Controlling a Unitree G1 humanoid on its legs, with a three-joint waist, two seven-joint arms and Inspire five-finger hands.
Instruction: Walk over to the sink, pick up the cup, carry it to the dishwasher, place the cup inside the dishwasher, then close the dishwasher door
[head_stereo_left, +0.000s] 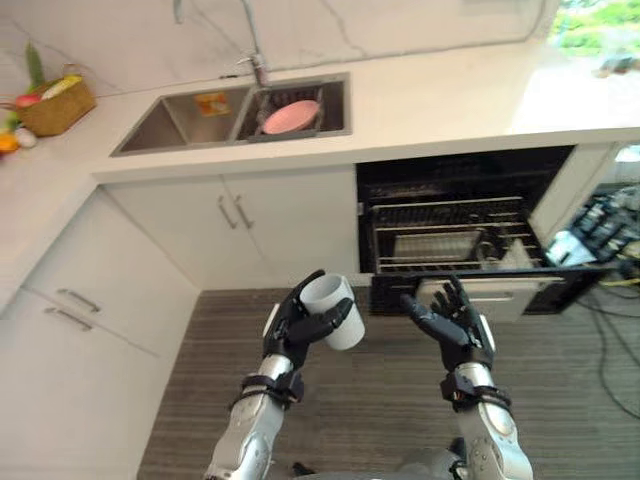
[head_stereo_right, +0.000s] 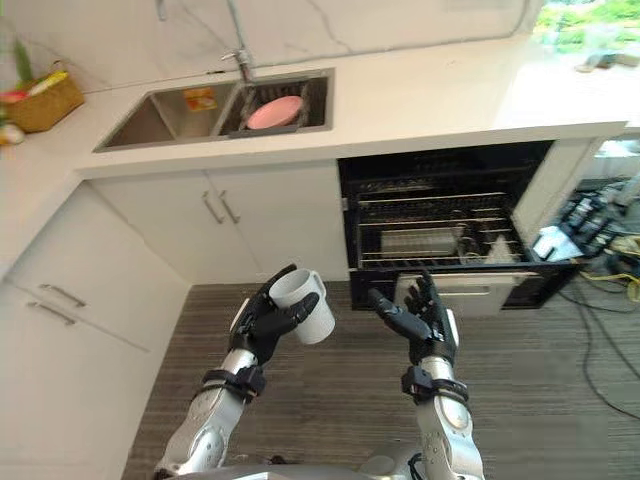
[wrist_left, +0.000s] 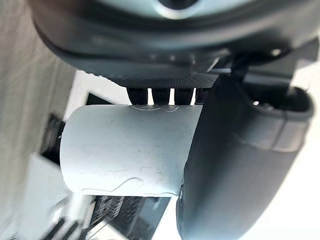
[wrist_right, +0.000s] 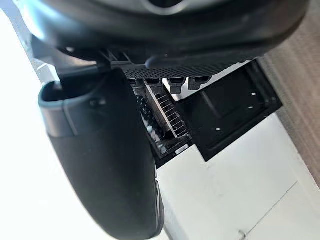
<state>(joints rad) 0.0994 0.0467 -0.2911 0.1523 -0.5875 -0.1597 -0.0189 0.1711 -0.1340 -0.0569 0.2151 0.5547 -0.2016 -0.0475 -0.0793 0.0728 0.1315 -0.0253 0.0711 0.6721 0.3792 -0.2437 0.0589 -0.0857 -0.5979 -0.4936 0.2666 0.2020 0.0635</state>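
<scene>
Kitchen dishwasher ahead stands open. My left robot hand grips the cup; my right robot hand spreads wide.

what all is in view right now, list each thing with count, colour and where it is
cup: one, white, held in the left hand above the floor
sink: one, steel, two basins, set in the countertop
plate: one, pink, in the sink's right basin
faucet: one, metal, behind the sink
basket: one, tan wicker, holding produce, on the countertop at far left
dishwasher: one, black, door down, under the countertop right of the sink
countertop: one, white
cabinet doors: two, white, below the sink
left hand: one, dark, curled round the cup
right hand: one, dark, open, before the dishwasher
</scene>
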